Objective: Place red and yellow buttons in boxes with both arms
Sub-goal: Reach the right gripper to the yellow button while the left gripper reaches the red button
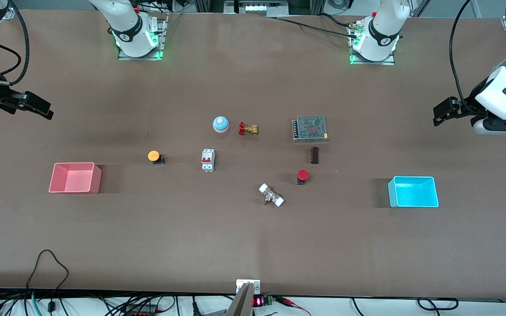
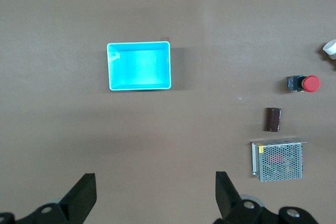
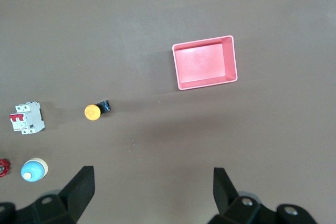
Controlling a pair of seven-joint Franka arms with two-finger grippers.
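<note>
The red button (image 1: 302, 176) stands on the table near the middle, and shows in the left wrist view (image 2: 310, 83). The yellow button (image 1: 154, 156) stands nearer the right arm's end, and shows in the right wrist view (image 3: 93, 112). The pink box (image 1: 75, 177) lies at the right arm's end and the cyan box (image 1: 413, 192) at the left arm's end; both are empty. My left gripper (image 1: 441, 115) is open and empty, high over bare table by the cyan box (image 2: 139, 65). My right gripper (image 1: 37, 106) is open and empty, high over bare table by the pink box (image 3: 205, 62).
Between the buttons stand a white circuit breaker (image 1: 207, 160), a blue domed bell (image 1: 221, 124), a red-handled brass valve (image 1: 247, 129), a white-ended fitting (image 1: 271, 195), a dark cylinder (image 1: 314, 155) and a metal mesh power supply (image 1: 309, 128).
</note>
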